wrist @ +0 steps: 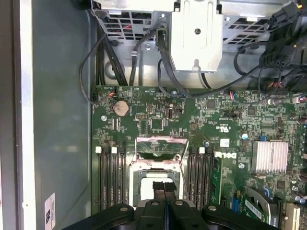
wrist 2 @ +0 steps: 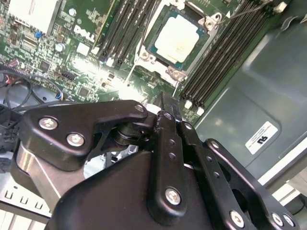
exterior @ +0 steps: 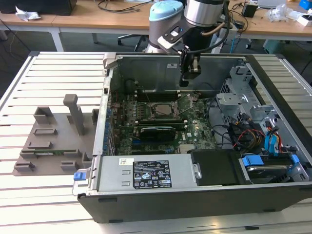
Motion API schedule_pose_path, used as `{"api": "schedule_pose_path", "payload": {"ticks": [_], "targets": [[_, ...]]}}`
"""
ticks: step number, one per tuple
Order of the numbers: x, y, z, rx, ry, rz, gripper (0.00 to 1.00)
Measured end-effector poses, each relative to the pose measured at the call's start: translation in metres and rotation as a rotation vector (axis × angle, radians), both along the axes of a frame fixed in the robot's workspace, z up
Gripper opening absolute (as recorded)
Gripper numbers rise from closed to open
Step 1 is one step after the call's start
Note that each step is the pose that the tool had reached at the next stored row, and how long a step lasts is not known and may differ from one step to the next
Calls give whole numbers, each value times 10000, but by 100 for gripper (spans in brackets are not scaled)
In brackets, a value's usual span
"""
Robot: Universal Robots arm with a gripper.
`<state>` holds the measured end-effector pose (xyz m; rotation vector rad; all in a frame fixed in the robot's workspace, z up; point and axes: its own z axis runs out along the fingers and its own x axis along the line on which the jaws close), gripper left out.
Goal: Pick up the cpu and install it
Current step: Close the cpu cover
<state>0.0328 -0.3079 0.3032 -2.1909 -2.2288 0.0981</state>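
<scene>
Jaws: closed together, the two pads meeting along a thin line in the first wrist view, with nothing between them and touching nothing. The arm (exterior: 195, 19) hangs the jaws inside the open computer case (exterior: 195, 200), which lies on the slatted bench (exterior: 48, 73). In the exterior view the jaws are up off the motherboard (exterior: 197, 129), near the case's far wall. The cpu (exterior: 160, 110) is not held. It lies flat in its socket (wrist 2: 209, 21) on the motherboard, silver top up, green rim showing on all sides in the second wrist view (wrist 2: 177, 40). In the exterior view it sits below the jaws and toward the exterior view's left of them, well apart. In the first wrist view the closed jaw tips overlap the middle of the cpu (wrist: 142, 189), though they do not stand right above it; whether the height gap matches the exterior view cannot be judged here. The socket's hinged cover plate (wrist: 160, 146) stands tilted up, clear of the cpu. Memory slots (wrist: 110, 177) flank the socket on both sides. A long black card (exterior: 156, 131) sits just beside the socket, on the near side in the exterior view. A grey fixture (exterior: 53, 141) rests on the bench at the exterior view's left of the case.
</scene>
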Motion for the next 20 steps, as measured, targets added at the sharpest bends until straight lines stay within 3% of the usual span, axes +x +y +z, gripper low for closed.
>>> {"api": "schedule_pose_path", "payload": {"ticks": [2, 5, 10, 20], "targets": [[26, 1, 0, 28, 1, 6, 11], [61, 1, -3, 167, 0, 16, 11], [179, 2, -18, 116, 12, 74, 11], [344, 4, -29, 115, 27, 132, 11]]}}
